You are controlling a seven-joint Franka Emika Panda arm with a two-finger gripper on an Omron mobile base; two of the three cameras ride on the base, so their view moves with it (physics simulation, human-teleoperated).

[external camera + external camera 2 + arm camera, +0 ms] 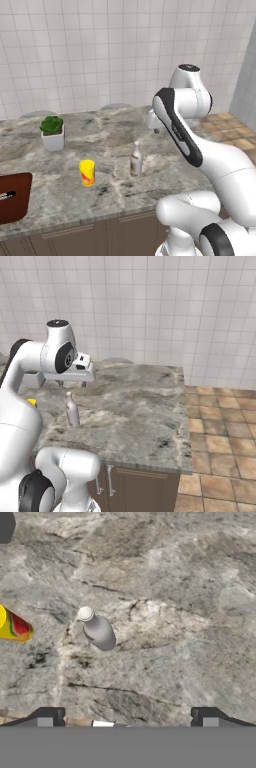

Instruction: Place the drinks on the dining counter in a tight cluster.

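Note:
A slim beige-white bottle (136, 160) (73, 411) stands upright on the grey-brown marbled dining counter (95, 137) (142, 406), not far from its front edge. My gripper (73, 384) hangs above the counter, a little behind and above the bottle, with its jaws wide apart and nothing between them. In the left base view the forearm covers most of the gripper (155, 129). The hand view looks down on the counter (180, 607): the bottle (98, 631) lies left of centre, well ahead of the two fingertips (48, 717).
A short yellow cup with red marks (87, 172) (14, 626) stands left of the bottle. A potted plant (52, 132) sits further back left, and a dark brown tray (13, 197) lies at the left edge. Tiled floor (220, 421) is to the right of the counter's end.

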